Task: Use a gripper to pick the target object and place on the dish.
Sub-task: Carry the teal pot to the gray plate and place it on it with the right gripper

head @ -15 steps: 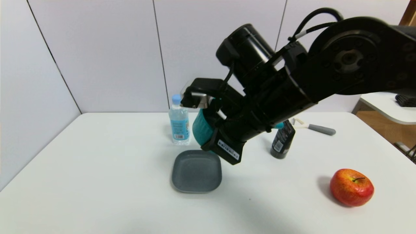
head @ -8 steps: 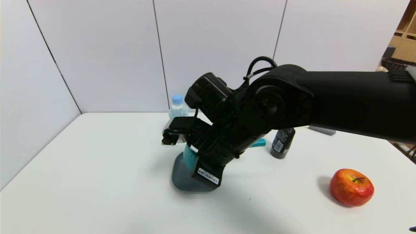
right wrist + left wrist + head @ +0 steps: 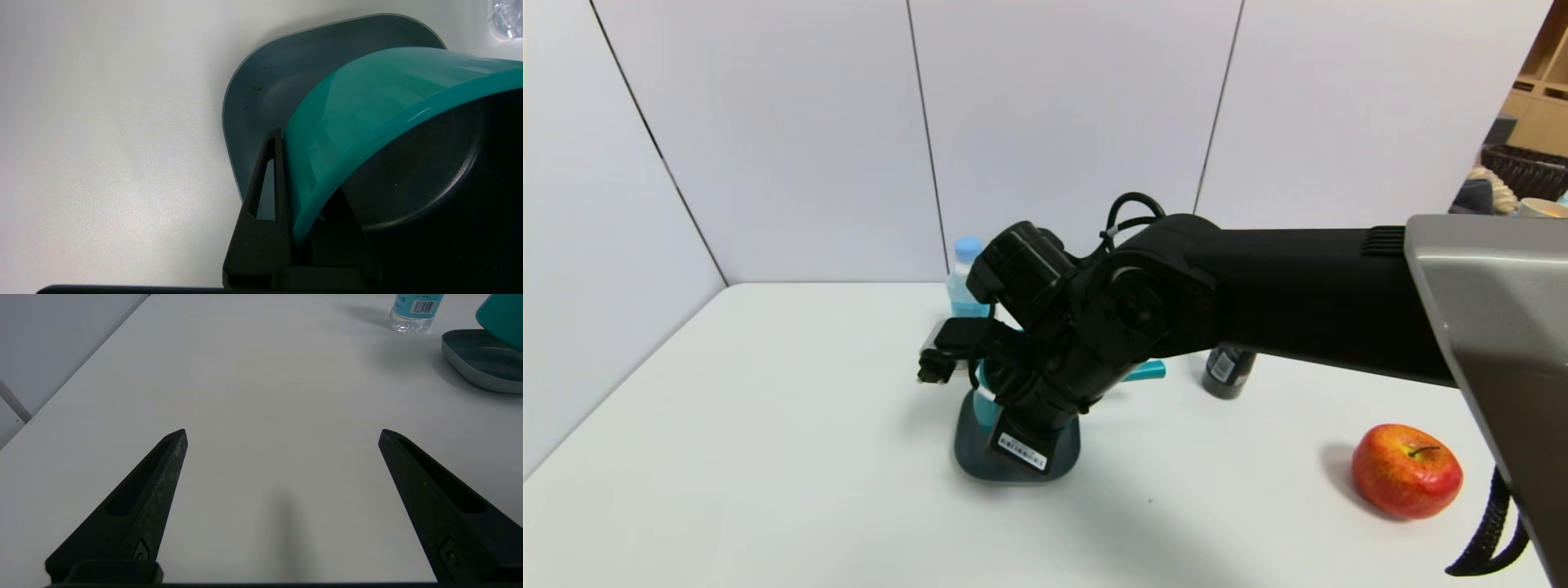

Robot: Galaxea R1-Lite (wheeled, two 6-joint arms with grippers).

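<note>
In the head view we see our right end effector (image 3: pixel 1001 416), black with a white barcode sticker, lowered over the flat grey square dish (image 3: pixel 972 457) with rounded corners, and clenched on the small teal ribbed saucepan (image 3: pixel 985 400), whose straight teal handle (image 3: pixel 1143 371) sticks out toward three o'clock. The pan looks tilted, not level, low over the dish or perhaps touching it; we cannot tell which. Behind the dish at twelve o'clock stands a clear plastic water bottle with a blue cap (image 3: pixel 966 282), at two o'clock a black tube (image 3: pixel 1227 369), and well apart at four o'clock a red apple (image 3: pixel 1406 470), all on the white table (image 3: pixel 768 425). In the left wrist view our left end effector (image 3: pixel 282 435) hangs released and idle above bare table, fingers wide apart, with the dish (image 3: pixel 482 361) and the pan (image 3: pixel 500 314) far off. In the right wrist view one finger (image 3: pixel 265 212) sits outside the teal wall (image 3: pixel 347 122) and the other inside, pinching the rim, with the dish (image 3: pixel 261 90) under the pan. Our worry is that letting go at this tilt would make the pan tip, roll onto its side, or slide off the low rim. The long handle adds off-centre weight that could pull it over, and a thin-wall pinch may slip or drag the pan on withdrawal.
</note>
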